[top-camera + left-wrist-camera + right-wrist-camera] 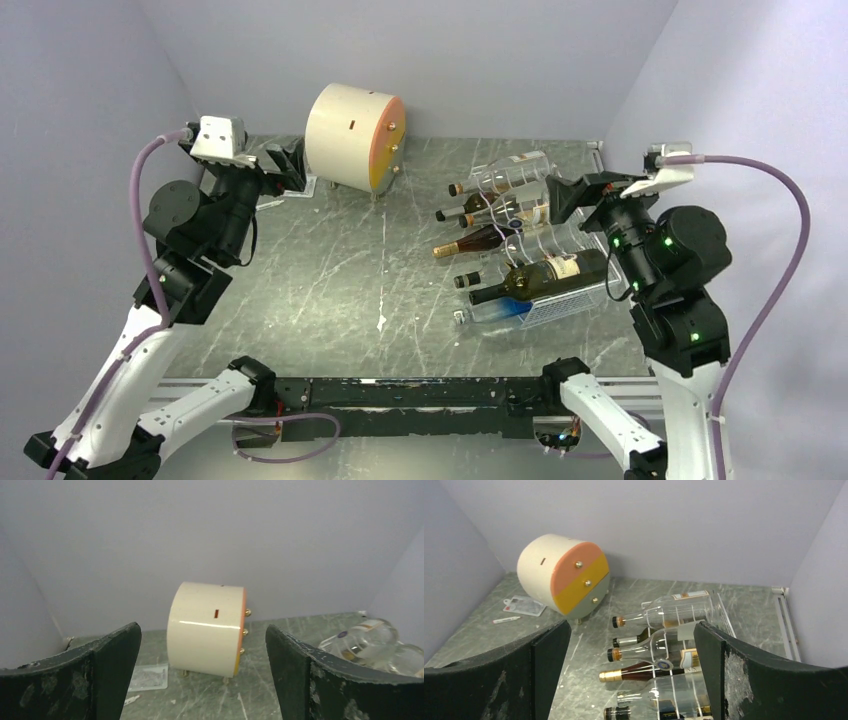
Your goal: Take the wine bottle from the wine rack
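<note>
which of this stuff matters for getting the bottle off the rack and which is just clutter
Job:
- rack
- bottles lying on it
- right gripper, open, facing the rack

Lying about:
- drum
- clear packet
- small stick beside it

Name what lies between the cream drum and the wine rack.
Only bare marbled tabletop separates the cream drum from the wine rack, as the top external view shows.

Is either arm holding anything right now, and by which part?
Nothing is held. The left gripper and the right gripper both show open fingers with nothing gripped.
</note>
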`<state>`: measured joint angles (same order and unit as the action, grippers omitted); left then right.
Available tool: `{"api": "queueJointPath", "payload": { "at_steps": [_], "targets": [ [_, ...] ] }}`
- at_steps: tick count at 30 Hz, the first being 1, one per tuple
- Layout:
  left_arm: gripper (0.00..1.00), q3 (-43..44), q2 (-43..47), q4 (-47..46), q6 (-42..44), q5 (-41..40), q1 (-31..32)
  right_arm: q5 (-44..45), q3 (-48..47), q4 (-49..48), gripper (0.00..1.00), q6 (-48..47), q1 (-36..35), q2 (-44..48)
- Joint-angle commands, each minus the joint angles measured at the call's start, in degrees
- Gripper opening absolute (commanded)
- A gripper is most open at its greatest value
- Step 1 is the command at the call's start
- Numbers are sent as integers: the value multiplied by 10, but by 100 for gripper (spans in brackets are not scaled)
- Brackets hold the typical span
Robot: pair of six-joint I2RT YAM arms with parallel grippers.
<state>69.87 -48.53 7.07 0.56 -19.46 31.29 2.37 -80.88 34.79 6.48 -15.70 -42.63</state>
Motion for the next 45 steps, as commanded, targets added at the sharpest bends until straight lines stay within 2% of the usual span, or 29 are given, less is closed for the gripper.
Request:
{"api": "queueJointPath", "payload": {
  "at_steps": [1,12,19,26,30,33,40,42,45],
  "targets": [
    [98,-12,-12,6,-27,-8,-43,35,17,-19,100,2,-5,-17],
    [99,-32,-42,14,-59,6,-111,38,84,-21,100,-12,-40,-75],
    [99,-27,-61,28,-71,25,-124,81,130,-31,100,66,-50,-110],
    [99,-30,-66,27,-80,42,-126,-8,134,-7,100,101,-52,-174],
    [99,-31,-66,25,-84,58,-127,-21,150,-28,100,60,-53,-178],
    [99,-34,-67,23,-88,68,-127,-21,133,-6,100,20,-54,-188],
    [99,-35,-69,21,-102,101,-127,32,127,-4,100,-60,-61,-195],
    [99,-36,-69,19,-103,104,-127,63,125,3,100,-77,-85,-207],
    [99,-40,-67,17,-107,105,-128,152,111,21,100,-103,-162,-229]
  ]
}}
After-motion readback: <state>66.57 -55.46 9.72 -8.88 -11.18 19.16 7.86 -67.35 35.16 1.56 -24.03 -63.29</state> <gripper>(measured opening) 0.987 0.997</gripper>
